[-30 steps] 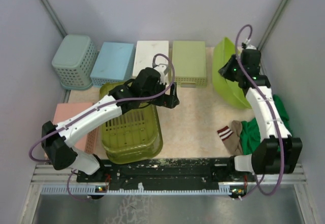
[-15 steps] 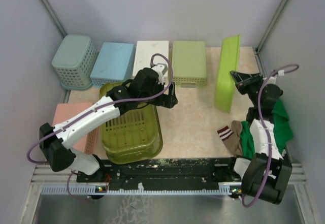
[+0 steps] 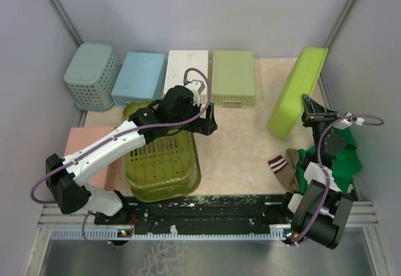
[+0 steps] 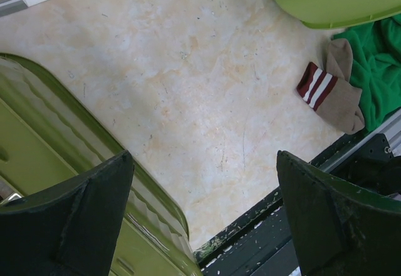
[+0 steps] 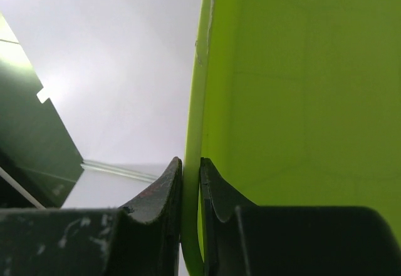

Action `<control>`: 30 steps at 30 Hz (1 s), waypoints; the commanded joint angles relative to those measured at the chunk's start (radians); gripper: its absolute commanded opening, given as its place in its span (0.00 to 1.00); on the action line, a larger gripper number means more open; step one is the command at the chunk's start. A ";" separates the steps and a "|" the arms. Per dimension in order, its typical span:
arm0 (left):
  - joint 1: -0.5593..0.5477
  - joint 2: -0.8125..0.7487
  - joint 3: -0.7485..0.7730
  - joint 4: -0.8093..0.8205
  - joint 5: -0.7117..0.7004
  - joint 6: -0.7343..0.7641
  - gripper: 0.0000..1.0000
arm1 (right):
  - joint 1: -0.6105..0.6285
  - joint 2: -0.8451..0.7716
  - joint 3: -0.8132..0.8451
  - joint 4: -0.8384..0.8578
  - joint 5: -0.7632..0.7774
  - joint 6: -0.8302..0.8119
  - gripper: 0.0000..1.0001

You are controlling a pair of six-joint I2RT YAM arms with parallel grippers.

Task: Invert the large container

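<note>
The right gripper [image 3: 306,106] is pinched tight on the rolled rim of the large container [image 3: 297,92]. In the right wrist view the two fingers [image 5: 160,191] press the thin lime edge from both sides, with the tub's smooth wall [image 5: 301,101] filling the right half of the frame. From above, the container stands tipped up on its side in the upper right of the frame, leaning with its top end towards the right wall. Whether its lower end touches the table I cannot tell.

Just below it lie a striped sock [image 3: 282,166] and a green cloth [image 3: 326,163].

The left gripper [image 3: 210,123] hangs spread wide and grasps nothing, at mid-frame above the far rim of the olive slatted basket [image 3: 163,160]. Its wrist view shows bare table [image 4: 188,88] between the fingers [image 4: 81,213].
</note>
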 commanded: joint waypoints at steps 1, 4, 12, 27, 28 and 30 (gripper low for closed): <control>-0.006 -0.024 -0.002 0.026 -0.002 0.022 1.00 | -0.060 0.033 -0.050 0.158 0.009 0.120 0.00; -0.007 -0.013 0.009 0.025 0.003 0.028 1.00 | -0.100 0.028 -0.076 0.172 -0.001 0.143 0.00; -0.007 0.003 0.021 0.028 0.011 0.032 1.00 | -0.146 0.102 -0.119 0.324 -0.039 0.200 0.00; -0.006 0.029 0.027 0.033 0.024 0.031 1.00 | -0.146 0.330 -0.136 0.623 -0.087 0.266 0.00; -0.006 0.029 0.028 0.031 0.022 0.031 1.00 | -0.146 0.346 -0.133 0.641 -0.093 0.268 0.00; -0.006 0.027 0.025 0.031 0.020 0.027 1.00 | -0.146 0.365 -0.123 0.643 -0.108 0.258 0.00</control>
